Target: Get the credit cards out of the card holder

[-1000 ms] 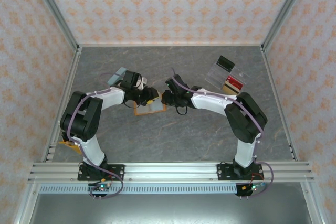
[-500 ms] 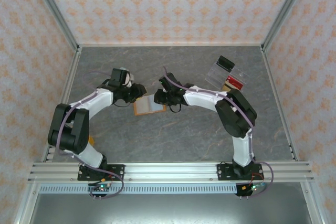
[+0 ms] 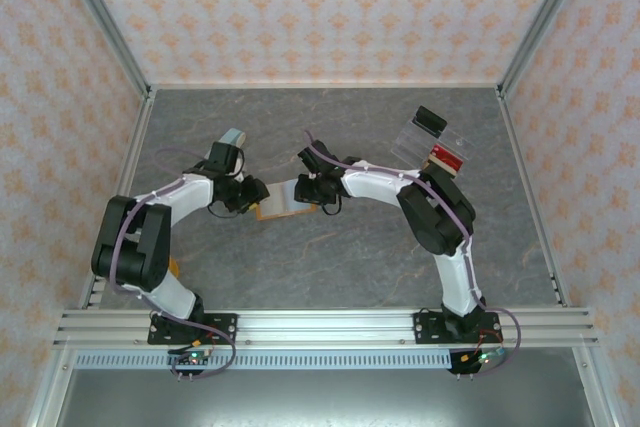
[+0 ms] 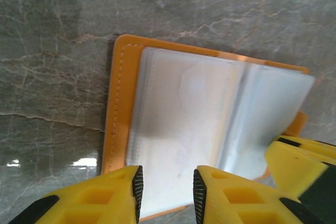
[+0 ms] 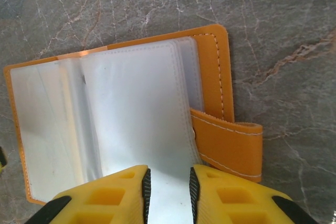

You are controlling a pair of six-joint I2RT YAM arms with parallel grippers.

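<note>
Card holder (image 4: 184, 119) open on table (image 4: 52, 77)

We see the card holder (image 5: 212, 66) lying open on the grey marbled tabletop (image 5: 283, 35). Its clear pockets (image 5: 136, 108) spread across both halves, and its orange strap (image 5: 231, 142) sticks out at the right. Our right fingers (image 5: 107, 198) stand a narrow gap apart over the near pocket page; whether they pinch it we cannot tell.
</note>
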